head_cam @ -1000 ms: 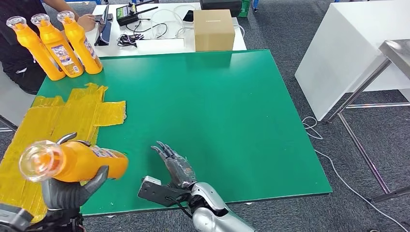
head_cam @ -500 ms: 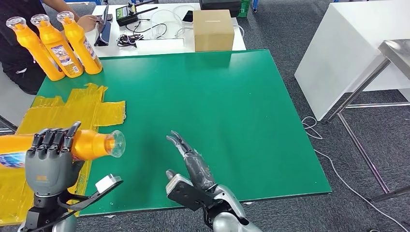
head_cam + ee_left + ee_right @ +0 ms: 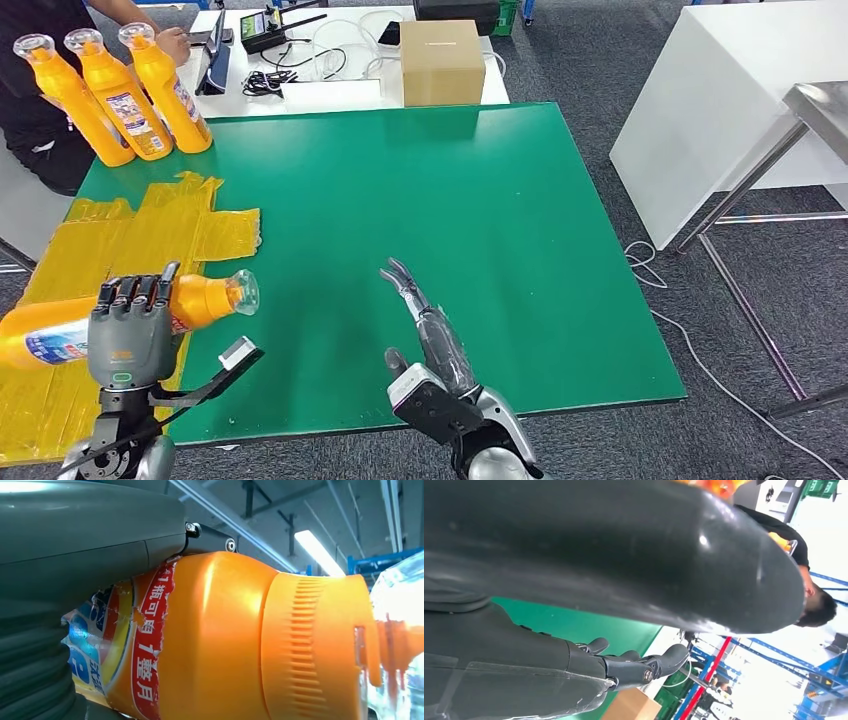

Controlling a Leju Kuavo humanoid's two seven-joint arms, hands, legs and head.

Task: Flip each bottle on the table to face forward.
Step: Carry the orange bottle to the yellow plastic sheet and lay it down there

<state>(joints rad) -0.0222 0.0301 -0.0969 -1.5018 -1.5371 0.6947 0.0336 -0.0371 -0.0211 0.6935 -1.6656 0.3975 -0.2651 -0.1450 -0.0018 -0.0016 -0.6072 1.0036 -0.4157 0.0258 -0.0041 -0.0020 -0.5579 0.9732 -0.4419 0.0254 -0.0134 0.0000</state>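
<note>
Left hand [image 3: 130, 335] wrapped round bottle [image 3: 60, 335] lower left, held sideways; right hand [image 3: 425, 320] spread, empty; slick label, could slip onto bench [image 3: 400, 220]

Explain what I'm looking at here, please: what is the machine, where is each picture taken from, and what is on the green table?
This is a humanoid robot with two silver arms, each ending in a many-fingered hand. The wide picture comes from a camera high on its body, looking down at the green table. The two close-ups come from cameras at its wrists, so they look turned and crowded.

The left hand grips an orange bottle on its side, clear cap pointing toward the table's middle. The left wrist view shows that bottle close up, with its torn label. The right hand holds nothing; its fingers are stretched out over the table.

Three more orange bottles stand upright at the far left corner. Yellow sheeting covers the table's left side. Beyond the table, a person is at a white desk with a cardboard box and cables.
</note>
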